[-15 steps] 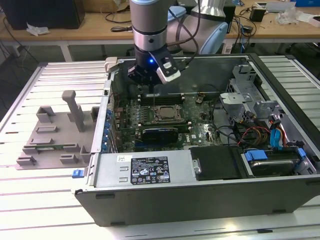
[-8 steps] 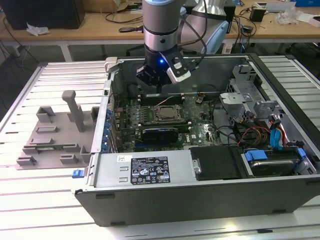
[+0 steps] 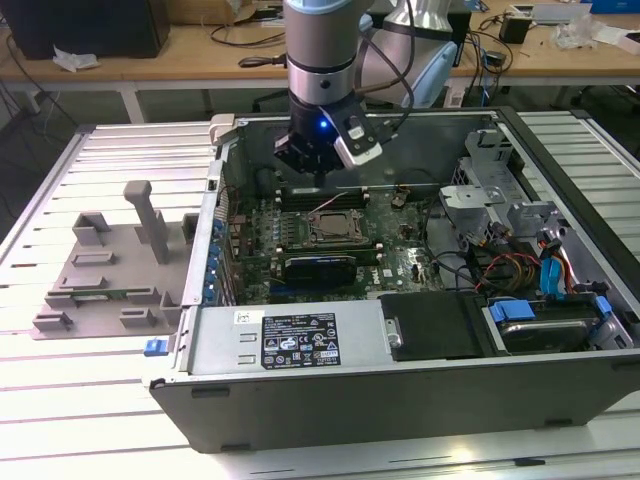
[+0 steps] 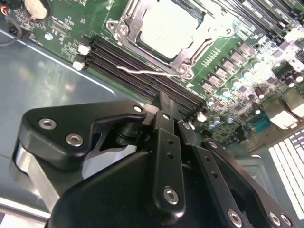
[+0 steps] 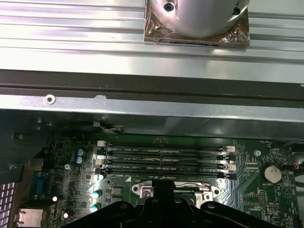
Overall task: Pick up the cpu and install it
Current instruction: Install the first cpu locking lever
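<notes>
Inside the open computer case [image 3: 300, 345] on the slatted counter [image 3: 60, 400], the cpu [image 3: 334, 227] lies seated in the motherboard's socket frame [image 3: 312, 238]. Just behind it the claw [image 3: 318, 182] hangs over the memory slots [image 3: 345, 196], closed and gripping nothing. Farther back, a wooden counter [image 3: 200, 50] carries loose cables.

Silver-grey arm [image 3: 320, 40] with a blue light [image 3: 322, 124], looping black cable [image 3: 403, 60] and silver-screwed black linkages [image 4: 166, 156].
</notes>
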You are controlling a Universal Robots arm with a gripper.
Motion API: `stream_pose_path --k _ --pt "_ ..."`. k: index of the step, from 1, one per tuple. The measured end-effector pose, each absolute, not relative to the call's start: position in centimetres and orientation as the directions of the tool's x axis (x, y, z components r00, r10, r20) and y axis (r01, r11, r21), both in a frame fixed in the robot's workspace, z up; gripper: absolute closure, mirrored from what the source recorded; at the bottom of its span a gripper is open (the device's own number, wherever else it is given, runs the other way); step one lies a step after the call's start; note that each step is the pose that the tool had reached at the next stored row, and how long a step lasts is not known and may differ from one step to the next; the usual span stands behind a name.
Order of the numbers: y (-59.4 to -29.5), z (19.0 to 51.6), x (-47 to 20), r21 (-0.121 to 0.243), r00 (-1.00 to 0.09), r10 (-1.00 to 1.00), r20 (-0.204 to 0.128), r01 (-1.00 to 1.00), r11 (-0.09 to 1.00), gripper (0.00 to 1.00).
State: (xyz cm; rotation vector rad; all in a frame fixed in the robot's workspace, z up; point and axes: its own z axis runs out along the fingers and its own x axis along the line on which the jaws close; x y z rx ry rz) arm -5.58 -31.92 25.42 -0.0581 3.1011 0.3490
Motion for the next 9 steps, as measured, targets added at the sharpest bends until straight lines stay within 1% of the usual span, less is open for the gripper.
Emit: stream_pose_path --k 3,9 --pt "-31.92 25.14 -5.58 0.221 -0.998 -0.035 -0.046 -0.044 0.974 0.89" --pt "-31.91 24.76 -5.58 0.219 -0.996 -0.035 -0.077 -0.051 0.974 0.89"
